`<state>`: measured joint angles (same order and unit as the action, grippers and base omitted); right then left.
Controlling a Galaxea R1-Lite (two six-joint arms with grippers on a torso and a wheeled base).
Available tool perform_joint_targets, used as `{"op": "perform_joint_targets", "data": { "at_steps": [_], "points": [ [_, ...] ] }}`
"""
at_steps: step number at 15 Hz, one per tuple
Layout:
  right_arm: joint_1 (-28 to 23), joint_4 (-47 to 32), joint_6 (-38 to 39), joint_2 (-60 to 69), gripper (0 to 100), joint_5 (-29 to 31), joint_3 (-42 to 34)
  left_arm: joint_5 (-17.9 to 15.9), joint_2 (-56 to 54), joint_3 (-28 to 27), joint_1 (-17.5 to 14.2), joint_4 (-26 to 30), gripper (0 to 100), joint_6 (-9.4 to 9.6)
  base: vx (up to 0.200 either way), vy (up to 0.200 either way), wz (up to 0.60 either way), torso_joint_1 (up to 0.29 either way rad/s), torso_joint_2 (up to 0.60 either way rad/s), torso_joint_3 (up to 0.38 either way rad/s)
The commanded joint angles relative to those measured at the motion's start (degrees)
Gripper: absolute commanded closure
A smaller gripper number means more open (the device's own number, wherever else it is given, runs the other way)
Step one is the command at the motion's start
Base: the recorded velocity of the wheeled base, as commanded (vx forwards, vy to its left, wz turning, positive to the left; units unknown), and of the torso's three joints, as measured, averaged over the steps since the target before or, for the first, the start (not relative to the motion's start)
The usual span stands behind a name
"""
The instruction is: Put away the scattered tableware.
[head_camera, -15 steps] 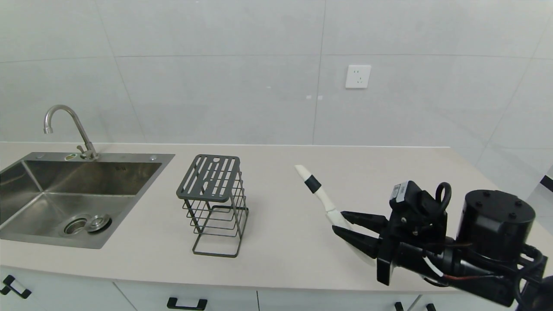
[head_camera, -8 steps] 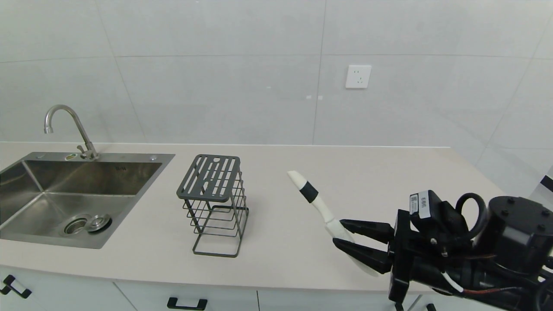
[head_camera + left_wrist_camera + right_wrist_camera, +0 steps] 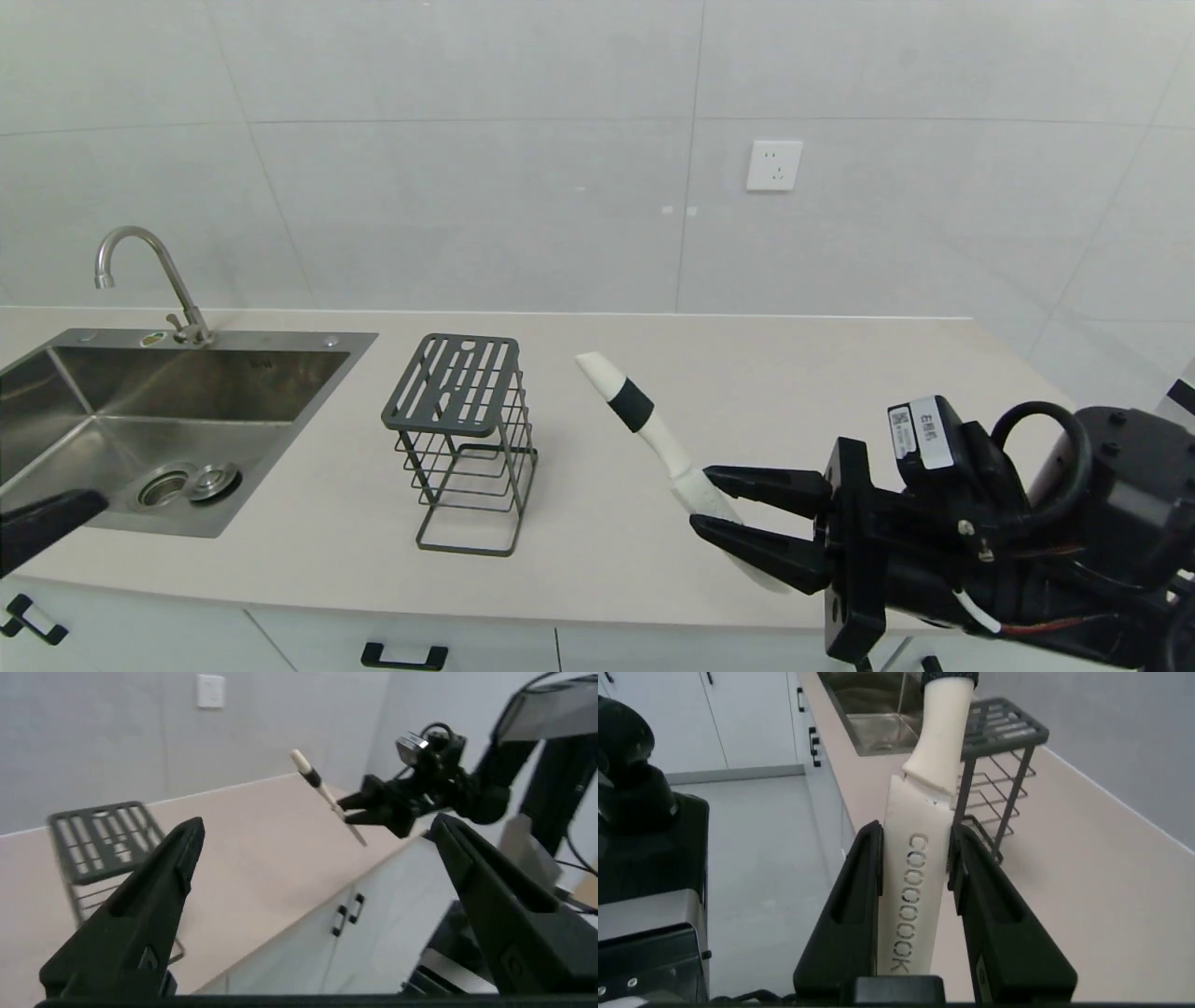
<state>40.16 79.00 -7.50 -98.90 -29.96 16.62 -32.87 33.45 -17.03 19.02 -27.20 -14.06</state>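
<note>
White, black-banded, perforated knife (image 3: 658, 439) in the right tool (image 3: 702, 500)

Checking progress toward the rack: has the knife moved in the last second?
Yes. The knife, clamped in the right gripper, has shifted to the robot's left, nearer the wire rack.

Head cam: high, facing forward-down at counter (image 3: 607, 523) and wall (image 3: 467, 187). Left wrist cam: from near left, looking rightward. Right wrist cam: close along knife (image 3: 915, 905), facing left. All share rack (image 3: 457, 383).
</note>
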Motion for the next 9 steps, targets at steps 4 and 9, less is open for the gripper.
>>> {"op": "perform_joint_targets", "data": {
  "at_steps": [4, 9],
  "points": [
    [0.19, 0.11, -0.06, -0.15, 100, -0.01, 2.19, -2.20, 21.22, 0.51, 4.36, -17.10, 0, -11.34, 0.000, 0.000, 0.00, 0.000, 0.00, 0.000],
    [0.27, 0.11, -0.33, -1.38, 100, 0.17, 4.65, -2.20, 30.45, -0.20, 6.56, -21.32, 0, -11.34, 0.000, 0.000, 0.00, 0.000, 0.00, 0.000]
  ]
}}
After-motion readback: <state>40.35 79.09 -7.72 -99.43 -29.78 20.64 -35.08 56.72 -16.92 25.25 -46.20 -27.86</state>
